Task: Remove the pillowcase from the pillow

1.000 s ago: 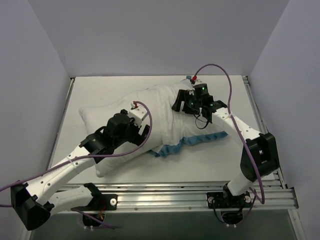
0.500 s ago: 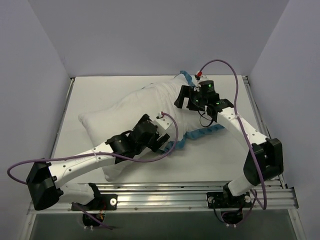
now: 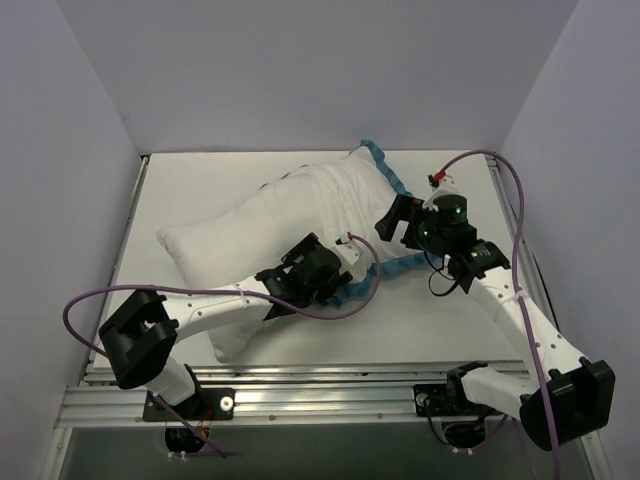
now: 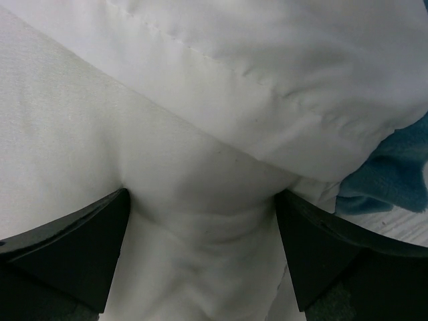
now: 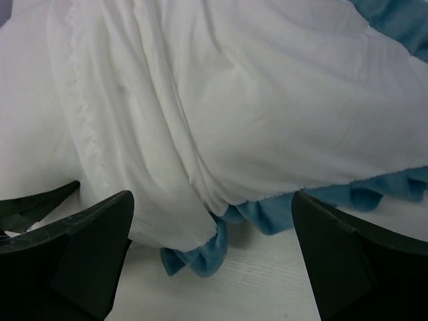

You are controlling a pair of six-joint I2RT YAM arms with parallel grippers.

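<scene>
The plump white pillow [image 3: 210,245] lies slantwise on the table, from the left to the far middle. Over its right end sits the pillowcase [image 3: 340,200], white reverse outward; only its teal ruffle [image 3: 385,168] shows colour, no print visible. My left gripper [image 3: 330,262] presses into the pillow's near right side; its jaws stand wide apart, open, with white pillow cloth [image 4: 200,221] bulging between the fingers [image 4: 73,254]. My right gripper [image 3: 395,222] hovers just right of the case, open and holding nothing [image 5: 212,267], facing the hanging ruffle [image 5: 200,257].
White table [image 3: 440,310] with a metal rail [image 3: 350,385] along the near edge. Grey walls close in on the left, back and right. Purple cables loop off both arms. A strip of ruffle [image 3: 405,262] trails on the table between the grippers.
My left arm swept right across the pillow to its near right side. My right gripper drew back rightward and nearer, off the far corner, uncovering the ruffle there.
</scene>
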